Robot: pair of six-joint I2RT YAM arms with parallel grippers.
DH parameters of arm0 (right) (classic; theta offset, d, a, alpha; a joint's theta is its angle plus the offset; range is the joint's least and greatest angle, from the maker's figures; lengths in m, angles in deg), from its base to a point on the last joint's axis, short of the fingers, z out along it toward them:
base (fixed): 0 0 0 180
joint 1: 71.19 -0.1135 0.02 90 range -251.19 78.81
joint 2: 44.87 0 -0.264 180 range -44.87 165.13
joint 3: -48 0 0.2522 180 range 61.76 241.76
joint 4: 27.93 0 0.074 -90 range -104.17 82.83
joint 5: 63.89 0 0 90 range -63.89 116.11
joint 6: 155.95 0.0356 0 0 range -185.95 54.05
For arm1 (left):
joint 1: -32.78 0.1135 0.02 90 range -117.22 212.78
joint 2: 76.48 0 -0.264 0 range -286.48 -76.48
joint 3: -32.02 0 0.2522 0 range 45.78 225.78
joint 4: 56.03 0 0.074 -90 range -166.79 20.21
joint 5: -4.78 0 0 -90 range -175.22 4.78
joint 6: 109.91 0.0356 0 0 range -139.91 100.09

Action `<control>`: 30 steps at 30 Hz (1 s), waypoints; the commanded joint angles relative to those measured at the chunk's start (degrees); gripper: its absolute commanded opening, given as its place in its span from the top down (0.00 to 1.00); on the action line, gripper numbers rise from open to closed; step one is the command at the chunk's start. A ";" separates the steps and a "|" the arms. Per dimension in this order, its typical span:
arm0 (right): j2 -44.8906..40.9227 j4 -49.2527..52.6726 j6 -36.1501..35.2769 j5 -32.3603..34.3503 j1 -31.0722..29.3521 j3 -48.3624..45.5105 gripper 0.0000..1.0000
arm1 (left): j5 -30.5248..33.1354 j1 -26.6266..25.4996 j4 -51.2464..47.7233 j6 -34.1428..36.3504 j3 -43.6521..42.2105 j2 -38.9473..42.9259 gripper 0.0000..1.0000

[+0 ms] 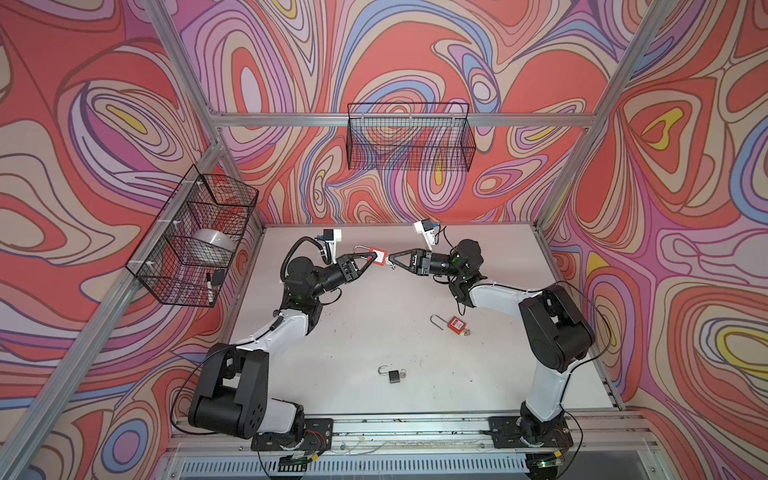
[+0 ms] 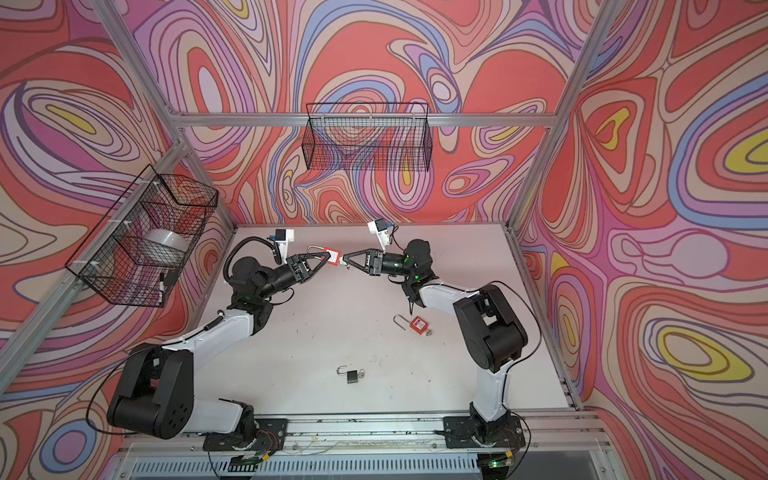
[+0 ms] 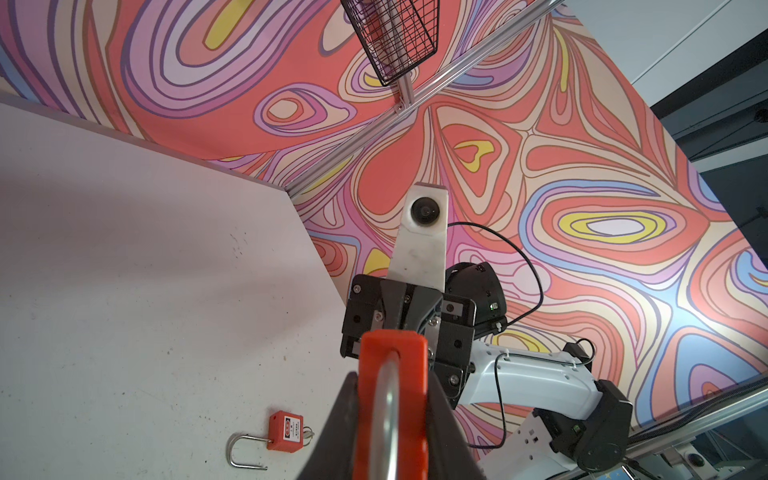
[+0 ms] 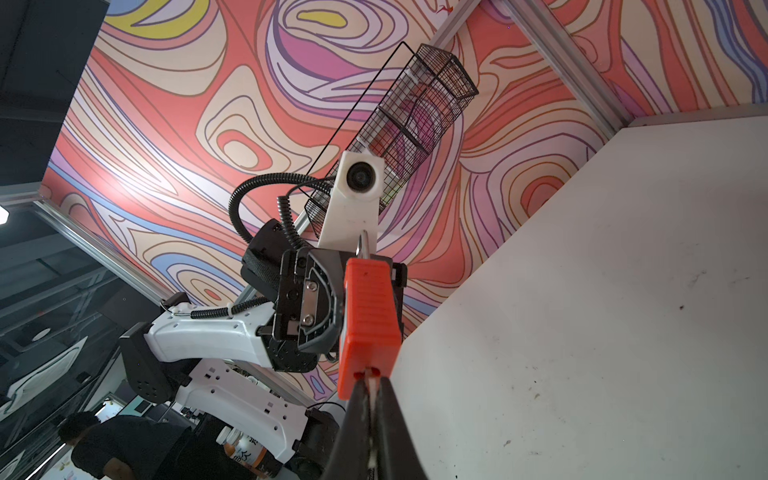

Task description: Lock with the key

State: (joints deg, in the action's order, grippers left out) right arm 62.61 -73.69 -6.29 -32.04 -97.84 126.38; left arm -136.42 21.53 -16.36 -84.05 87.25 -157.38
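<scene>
Above the back of the table, my left gripper (image 1: 371, 258) is shut on a red padlock (image 1: 378, 255) and holds it by the body. The padlock's silver shackle (image 3: 384, 415) runs back between the fingers. My right gripper (image 1: 392, 262) faces it from the right, shut on the thin key (image 1: 388, 261), whose tip sits at the keyhole end of the padlock (image 4: 368, 320). In the right wrist view the key (image 4: 374, 388) shows as a pale sliver between the closed fingertips (image 4: 361, 399). Both top views show the grippers tip to tip with the padlock (image 2: 331, 255) between them.
A second red padlock (image 1: 456, 325) with an open shackle lies on the table at the right. A small black padlock (image 1: 394, 375) lies open near the front middle. A wire basket (image 1: 409, 137) hangs on the back wall. Another (image 1: 195, 237) on the left wall holds a tape roll and a marker.
</scene>
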 commanded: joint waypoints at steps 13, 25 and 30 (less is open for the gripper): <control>-4.37 -2.00 -2.25 0.45 3.45 -8.44 1.00 | -0.64 4.08 6.77 -2.98 -1.36 1.45 1.00; -11.06 9.24 -8.65 11.74 5.23 -18.19 1.00 | -1.40 4.23 -14.89 9.32 -3.58 -0.75 1.00; -15.54 22.04 -13.40 20.73 5.25 -21.85 1.00 | 0.97 3.54 -40.41 24.14 0.17 -2.91 1.00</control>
State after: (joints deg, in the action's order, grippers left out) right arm 49.02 -60.27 -15.21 -18.31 -92.64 105.97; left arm -136.53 25.58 -40.21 -70.62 84.83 -159.24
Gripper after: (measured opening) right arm 0.048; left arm 0.216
